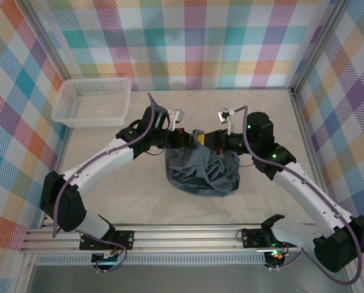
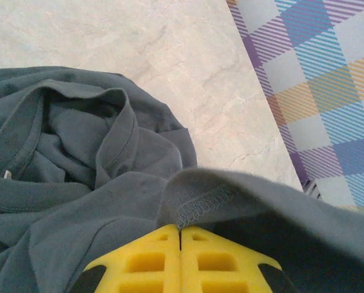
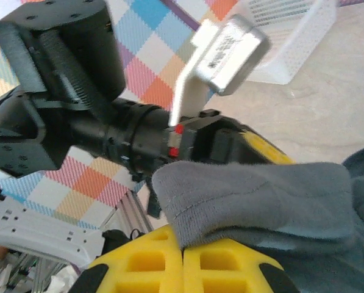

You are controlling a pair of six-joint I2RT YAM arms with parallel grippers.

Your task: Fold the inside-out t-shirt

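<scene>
The inside-out t-shirt (image 1: 201, 172), dark slate grey, hangs in a crumpled bunch in mid table between the two grippers, its lower part resting on the surface. My left gripper (image 1: 183, 139) is shut on its upper edge; in the left wrist view the yellow fingers (image 2: 146, 262) pinch a stitched hem of the t-shirt (image 2: 78, 177), with the collar lying at the left. My right gripper (image 1: 210, 140) faces the left one closely and is shut on a folded edge of the t-shirt (image 3: 261, 195), its yellow fingers (image 3: 224, 265) pressed together on the cloth.
A white mesh basket (image 1: 91, 101) stands at the back left of the table. Plaid walls enclose the left, back and right sides. An aluminium rail (image 1: 182, 234) runs along the near edge. In the right wrist view the left arm's wrist (image 3: 96, 122) looms close ahead.
</scene>
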